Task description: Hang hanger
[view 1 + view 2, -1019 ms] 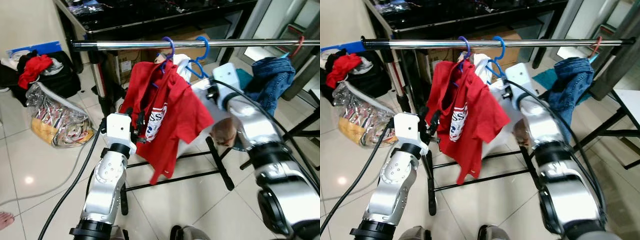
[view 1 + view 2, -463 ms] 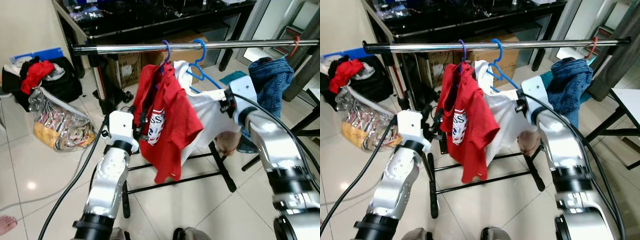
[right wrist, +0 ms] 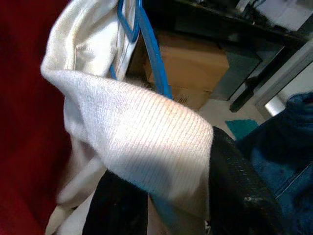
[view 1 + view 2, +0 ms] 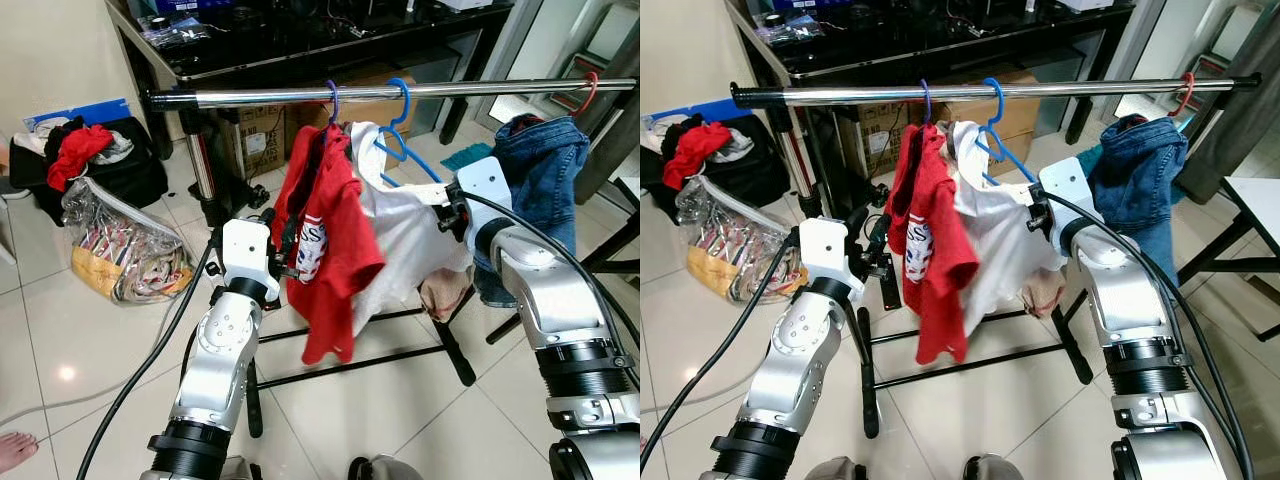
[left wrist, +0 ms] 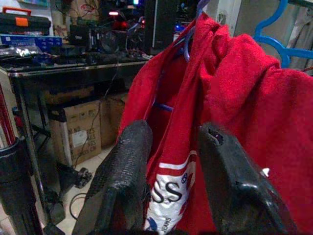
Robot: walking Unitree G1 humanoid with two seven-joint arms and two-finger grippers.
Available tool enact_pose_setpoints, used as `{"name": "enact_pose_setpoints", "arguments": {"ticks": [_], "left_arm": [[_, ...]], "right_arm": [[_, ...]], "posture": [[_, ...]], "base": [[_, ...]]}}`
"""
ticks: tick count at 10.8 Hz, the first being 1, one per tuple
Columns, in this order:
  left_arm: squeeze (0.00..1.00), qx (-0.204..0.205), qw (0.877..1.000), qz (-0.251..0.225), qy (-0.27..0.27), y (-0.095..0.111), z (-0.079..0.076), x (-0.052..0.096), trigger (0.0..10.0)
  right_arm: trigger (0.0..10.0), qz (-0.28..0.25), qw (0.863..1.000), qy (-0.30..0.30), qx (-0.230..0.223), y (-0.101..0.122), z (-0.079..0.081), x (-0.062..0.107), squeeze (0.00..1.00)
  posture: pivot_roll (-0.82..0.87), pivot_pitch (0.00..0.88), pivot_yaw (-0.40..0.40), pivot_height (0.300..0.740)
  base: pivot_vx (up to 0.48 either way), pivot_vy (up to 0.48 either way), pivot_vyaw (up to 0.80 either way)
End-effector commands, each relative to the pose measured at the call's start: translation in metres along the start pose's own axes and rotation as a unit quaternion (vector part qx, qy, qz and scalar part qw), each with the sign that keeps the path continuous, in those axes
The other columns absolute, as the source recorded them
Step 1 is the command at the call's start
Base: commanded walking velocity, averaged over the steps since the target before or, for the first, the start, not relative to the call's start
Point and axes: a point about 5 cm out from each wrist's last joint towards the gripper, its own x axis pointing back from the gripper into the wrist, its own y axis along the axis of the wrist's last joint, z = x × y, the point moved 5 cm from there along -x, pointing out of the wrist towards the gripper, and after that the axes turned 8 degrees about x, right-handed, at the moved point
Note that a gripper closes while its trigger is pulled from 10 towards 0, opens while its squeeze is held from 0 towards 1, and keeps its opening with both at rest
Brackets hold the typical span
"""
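Note:
A steel rail (image 4: 480,89) crosses the head views. A purple hanger (image 4: 331,96) hooked on it carries a red shirt (image 4: 335,250). Beside it a blue hanger (image 4: 403,98) is hooked on the rail too, with a white shirt (image 4: 405,235) draped on it. My right gripper (image 4: 443,195) is at the blue hanger's lower right end, shut on it through the white cloth (image 3: 146,142); the blue arm (image 3: 151,58) runs down between the fingers. My left gripper (image 5: 173,129) stands open close to the red shirt's front (image 5: 234,98), at its left edge in the head views.
Blue jeans (image 4: 545,160) hang at the rail's right end. The rack's black base bars (image 4: 360,362) lie on the tiled floor below. A clear bag (image 4: 120,245), a black bag with red clothes (image 4: 80,150), cardboard boxes (image 4: 250,135) and a cable (image 4: 150,350) are to the left. A person's foot (image 4: 14,452) is at bottom left.
The camera shifted a little. My right arm drew back and down with the blue hanger's end, and the white shirt now hangs straighter. The red shirt hangs narrower. The left gripper stays beside it.

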Motion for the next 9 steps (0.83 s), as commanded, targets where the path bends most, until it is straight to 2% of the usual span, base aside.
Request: {"name": "enact_pose_setpoints", "arguments": {"ticks": [1, 4, 5, 7, 8, 9], "left_arm": [[0.00, 0.001, 1.000, -0.006, -0.005, 0.002, -0.003, -0.001, 10.0], [0.00, -0.002, 1.000, -0.007, -0.004, 0.001, -0.002, -0.001, 10.0], [0.00, -0.001, 1.000, -0.007, -0.005, 0.001, -0.003, -0.002, 10.0], [0.00, -0.002, 1.000, -0.006, -0.008, 0.000, -0.005, -0.002, 10.0], [0.00, -0.003, 1.000, -0.006, -0.010, 0.000, -0.005, -0.003, 10.0], [0.00, -0.003, 1.000, -0.005, -0.010, 0.000, -0.006, -0.002, 10.0]], "right_arm": [[10.0, -0.020, 1.000, -0.013, 0.015, 0.012, -0.006, 0.002, 0.00], [10.0, -0.042, 0.999, -0.016, 0.013, 0.028, -0.014, 0.003, 0.00], [10.0, -0.051, 0.998, 0.009, 0.032, 0.034, -0.009, 0.004, 0.00], [10.0, -0.062, 0.996, 0.042, 0.042, 0.040, -0.002, 0.003, 0.00], [10.0, -0.063, 0.993, 0.077, 0.071, 0.044, 0.010, -0.003, 0.00], [10.0, -0.066, 0.990, 0.104, 0.071, 0.050, 0.022, -0.008, 0.00]], "posture": [[0.05, 0.034, -0.043, 0.723], [0.05, 0.027, -0.046, 0.723], [0.05, 0.026, -0.044, 0.723], [0.04, 0.025, -0.040, 0.723], [0.04, 0.027, -0.039, 0.723], [0.04, 0.027, -0.041, 0.723]], "base": [[0.000, 0.000, 0.00], [0.000, 0.000, 0.00], [0.000, 0.000, 0.00], [0.000, 0.000, 0.00], [0.000, 0.000, 0.00], [0.000, 0.000, 0.00]]}}
